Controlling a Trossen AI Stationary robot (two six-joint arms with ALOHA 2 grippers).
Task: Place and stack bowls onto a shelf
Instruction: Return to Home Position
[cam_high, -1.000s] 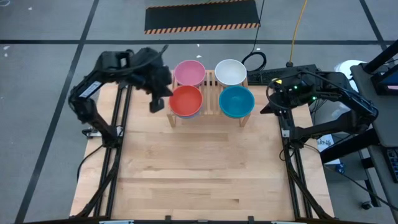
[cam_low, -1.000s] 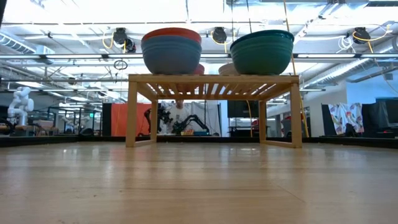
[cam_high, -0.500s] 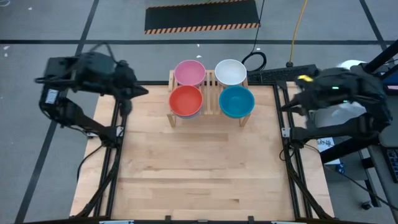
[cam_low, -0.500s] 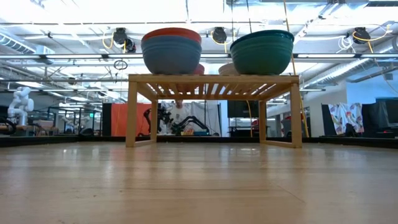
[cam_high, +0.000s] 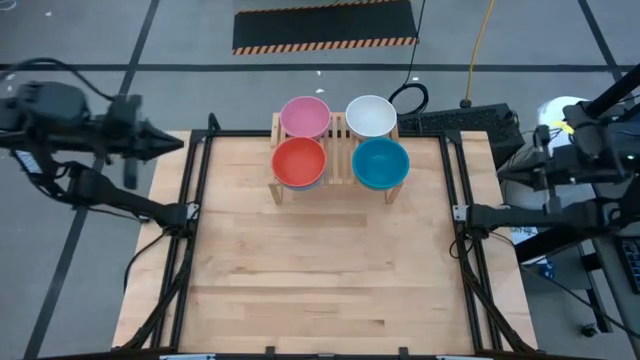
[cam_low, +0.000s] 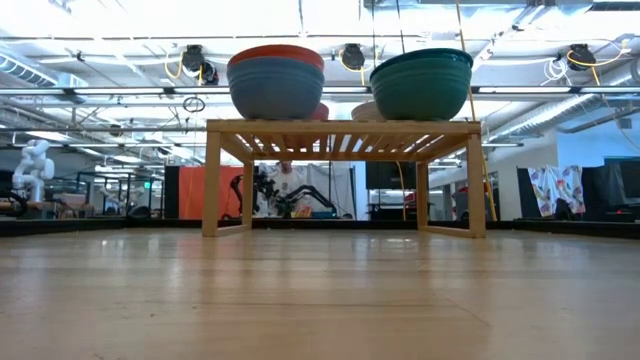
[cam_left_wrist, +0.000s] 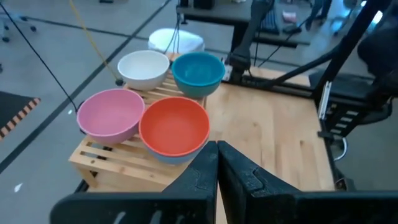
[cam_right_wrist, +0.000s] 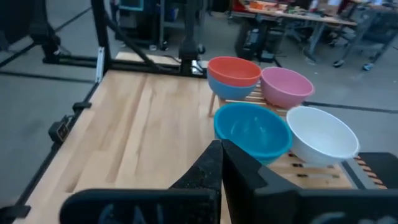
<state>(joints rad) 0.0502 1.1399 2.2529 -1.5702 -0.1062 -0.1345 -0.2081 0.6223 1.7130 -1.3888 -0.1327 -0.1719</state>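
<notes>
While both arms sit wide of the table (cam_high: 320, 270), everything of interest is at the top centre of the overhead shot. There the shelf (cam_high: 340, 140) stands at the table's far edge with four bowl tops showing. The pink bowl (cam_high: 304, 117) is at the rack's upper left and the white bowl (cam_high: 371, 115) at its upper right. The red bowl (cam_high: 299, 161) is at lower left and the teal bowl (cam_high: 380, 163) at lower right.

Down at table height, the red one is plainly nested in a blue bowl (cam_low: 276, 92) on the left of the rack. The right-hand stack shows a dark teal rim over a greener body, though I can't tell where one bowl ends.

The left gripper (cam_left_wrist: 216, 146) is in the upper left of the overhead frame, out past the table's left edge. Its fingers are pressed together on nothing. Its wrist camera looks across at the rack, with red nearest, pink beside it, and white and teal beyond, all well apart from the fingertips.

The right gripper (cam_right_wrist: 219, 144) is over at the right edge of the overhead frame, off the table's right side, also pinched closed and empty. From its wrist camera the teal bowl is nearest with white beside it, and red-on-blue and pink lie farther back, again well clear.
</notes>
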